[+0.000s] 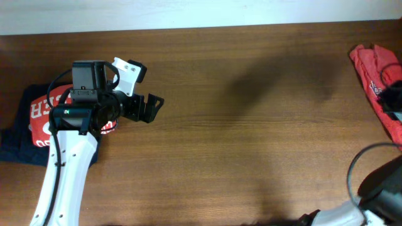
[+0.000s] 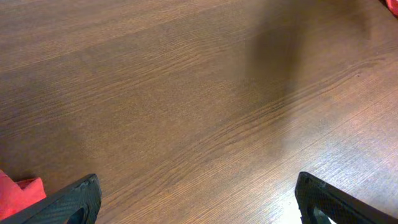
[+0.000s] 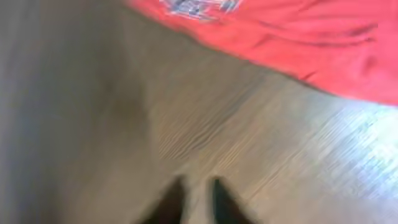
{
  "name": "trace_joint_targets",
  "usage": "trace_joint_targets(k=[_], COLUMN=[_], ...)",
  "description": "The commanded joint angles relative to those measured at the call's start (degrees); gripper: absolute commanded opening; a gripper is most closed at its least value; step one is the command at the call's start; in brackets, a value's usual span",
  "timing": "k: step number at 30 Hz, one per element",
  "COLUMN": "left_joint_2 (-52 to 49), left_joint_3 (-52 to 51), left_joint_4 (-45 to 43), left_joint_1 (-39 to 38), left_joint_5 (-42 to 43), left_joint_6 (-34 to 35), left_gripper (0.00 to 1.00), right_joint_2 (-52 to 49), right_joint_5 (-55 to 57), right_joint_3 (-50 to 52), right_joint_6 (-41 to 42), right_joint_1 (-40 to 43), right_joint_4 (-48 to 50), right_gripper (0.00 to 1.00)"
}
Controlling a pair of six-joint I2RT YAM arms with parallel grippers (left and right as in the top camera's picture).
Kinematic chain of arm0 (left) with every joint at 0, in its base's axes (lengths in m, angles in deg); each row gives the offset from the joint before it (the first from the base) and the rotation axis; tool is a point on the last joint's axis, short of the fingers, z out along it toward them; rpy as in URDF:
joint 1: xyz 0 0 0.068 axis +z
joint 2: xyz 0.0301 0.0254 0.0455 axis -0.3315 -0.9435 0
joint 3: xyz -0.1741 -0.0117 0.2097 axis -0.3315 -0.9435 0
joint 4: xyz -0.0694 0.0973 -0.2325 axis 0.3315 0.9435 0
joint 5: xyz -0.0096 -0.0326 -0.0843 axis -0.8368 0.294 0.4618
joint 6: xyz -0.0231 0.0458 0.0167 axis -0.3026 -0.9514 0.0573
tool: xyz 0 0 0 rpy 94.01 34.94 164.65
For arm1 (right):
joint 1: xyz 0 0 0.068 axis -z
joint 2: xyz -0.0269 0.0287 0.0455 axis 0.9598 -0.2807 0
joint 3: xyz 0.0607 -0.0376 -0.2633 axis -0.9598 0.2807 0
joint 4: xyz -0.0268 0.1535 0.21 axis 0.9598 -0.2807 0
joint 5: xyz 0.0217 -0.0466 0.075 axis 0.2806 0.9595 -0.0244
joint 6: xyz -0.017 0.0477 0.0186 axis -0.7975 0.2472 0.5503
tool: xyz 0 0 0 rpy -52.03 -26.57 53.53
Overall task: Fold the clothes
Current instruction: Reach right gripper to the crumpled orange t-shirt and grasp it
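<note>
Cloth looks light, limp, floppy; I'd pinch the orange-red T-shirt (image 3: pixel 298 37) at its edge, far right. Right gripper (image 3: pixel 196 200) tips nearly together, empty; left gripper (image 2: pixel 199 202) spread wide.

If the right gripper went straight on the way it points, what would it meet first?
Likely the bare table just ahead of the right gripper, with the orange-red T-shirt beyond; blur leaves depth unclear.

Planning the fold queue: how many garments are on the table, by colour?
Orange-red T-shirt: 1
Red shirt with white print: 1
Dark navy garment: 1
Total: 3
</note>
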Motion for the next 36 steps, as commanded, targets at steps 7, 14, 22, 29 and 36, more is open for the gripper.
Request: trace_joint_targets(k=[7,14,22,29,36], left_joint_2=[-0.07,-0.07,-0.07,-0.07,-0.07], left_joint_3=[1.03,1.03,1.03,1.03,1.03], left_joint_4=[-0.11,-0.11,-0.13,-0.15,-0.13], left_joint_1=[0.24,0.24,0.24,0.24,0.24], left_joint_5=[1.03,1.03,1.05,1.03,1.05], left_joint_6=[0.55,0.57,0.59,0.76,1.27], left_gripper=[0.99,0.99,0.99,0.99,0.99], right_joint_2=[-11.34,-17.16,-22.64,-29.57,-29.83], right_joint_5=[1.79,2.23,5.57,-2.93,-13.73], right_joint_3=[-0.96,-0.98,-0.98,-0.96,-0.98], right_joint_6=[8.15,12.63,12.63,12.37,10.32], right_joint_1=[2.38,2.51,2.43,-0.07,-9.64], right_joint_4=[12.98,24.39,30.18,29.05,26.73], right_gripper=[0.04,0.04,0.04,0.04,0.04])
